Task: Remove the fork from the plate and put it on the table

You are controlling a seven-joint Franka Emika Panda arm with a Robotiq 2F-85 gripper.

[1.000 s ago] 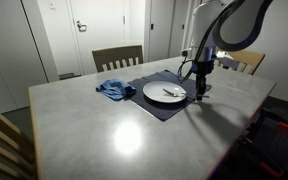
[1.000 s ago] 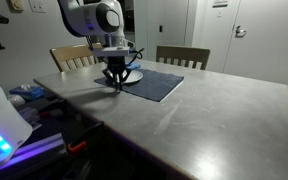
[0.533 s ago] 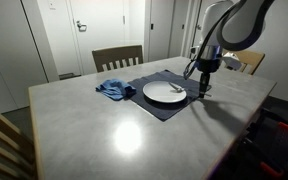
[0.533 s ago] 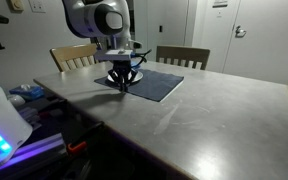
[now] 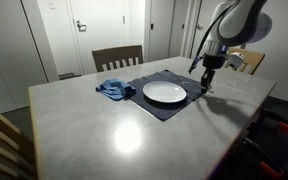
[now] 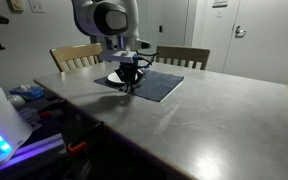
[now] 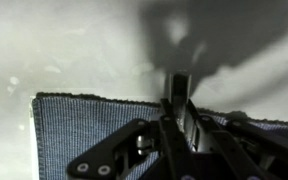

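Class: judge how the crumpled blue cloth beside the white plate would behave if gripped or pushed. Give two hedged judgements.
The blue cloth lies in soft, irregular folds, so it would probably droop limply when lifted. Pushed, it would likely bunch or slide on the glossy table rather than roll.

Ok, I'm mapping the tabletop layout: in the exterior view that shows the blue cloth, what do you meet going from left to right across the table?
Blue cloth → plate → gripper. The fork in its grip overlaps it, so it is left out.
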